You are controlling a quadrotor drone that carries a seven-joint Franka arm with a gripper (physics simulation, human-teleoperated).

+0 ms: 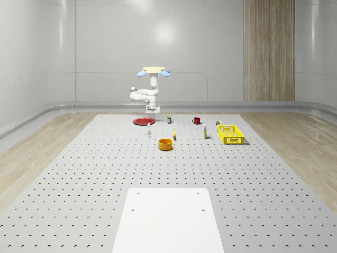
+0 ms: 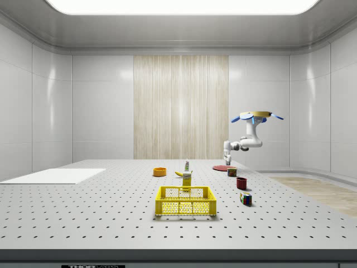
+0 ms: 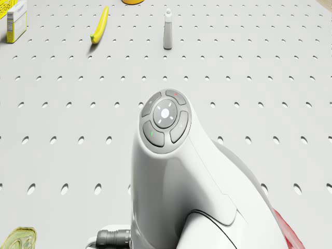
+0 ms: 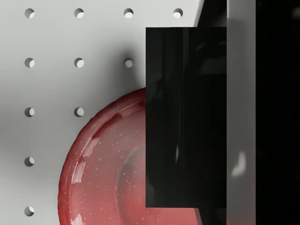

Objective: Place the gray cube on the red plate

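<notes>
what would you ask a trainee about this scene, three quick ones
1. True or false: the drone rests on the table.
2. In the wrist view, what lies on the table below the gripper? A) yellow crate B) red plate C) red mug
3. Fill in: in the whole-scene view, the fruit lying just right of the orange bowl is a ____.

Key: 1 false, it hovers above the table's far end. 2 B. 3 banana.
</notes>
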